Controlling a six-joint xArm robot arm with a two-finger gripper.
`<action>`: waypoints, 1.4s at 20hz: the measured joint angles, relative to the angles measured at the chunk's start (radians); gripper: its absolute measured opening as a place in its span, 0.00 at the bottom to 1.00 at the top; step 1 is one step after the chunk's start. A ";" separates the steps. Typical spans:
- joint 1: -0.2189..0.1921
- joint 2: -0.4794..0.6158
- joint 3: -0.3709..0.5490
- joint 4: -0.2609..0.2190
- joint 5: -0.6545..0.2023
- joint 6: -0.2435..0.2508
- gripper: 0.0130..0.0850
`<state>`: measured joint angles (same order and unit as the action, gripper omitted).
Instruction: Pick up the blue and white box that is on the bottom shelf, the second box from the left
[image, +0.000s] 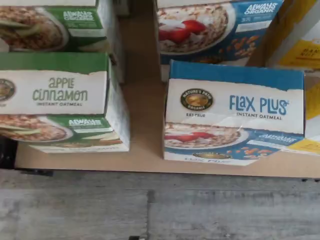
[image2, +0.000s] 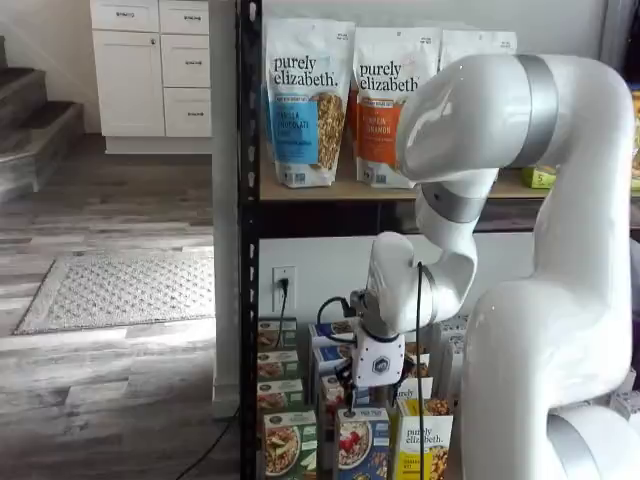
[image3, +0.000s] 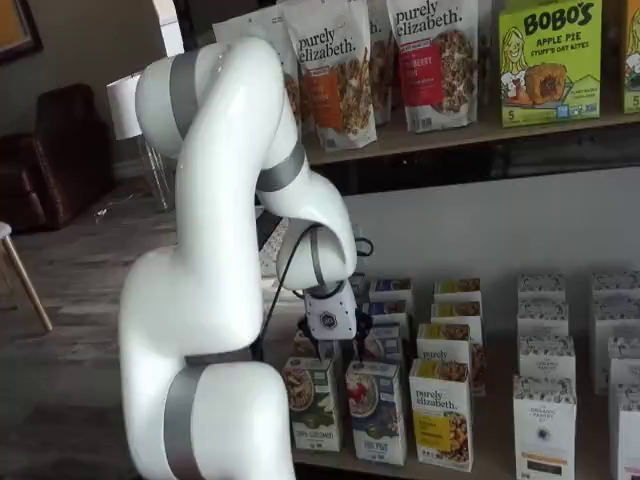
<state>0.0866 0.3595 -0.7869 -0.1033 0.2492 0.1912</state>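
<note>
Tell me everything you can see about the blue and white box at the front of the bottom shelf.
The blue and white box is a cardboard carton with a blue upper edge and a white top panel reading "Flax Plus Instant Oatmeal" beside a round dark logo. Its front shows a bowl of oatmeal with red berries. It stands upright and closed at the front edge of the bottom shelf, first in a row of identical boxes. In both shelf views it stands between a green box and a yellow box.
</note>
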 joint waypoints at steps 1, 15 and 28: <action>-0.003 0.013 -0.008 -0.027 -0.003 0.022 1.00; -0.031 0.138 -0.115 0.003 -0.038 -0.035 1.00; -0.037 0.235 -0.225 0.052 -0.019 -0.088 1.00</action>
<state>0.0494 0.5944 -1.0123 -0.0516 0.2298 0.1032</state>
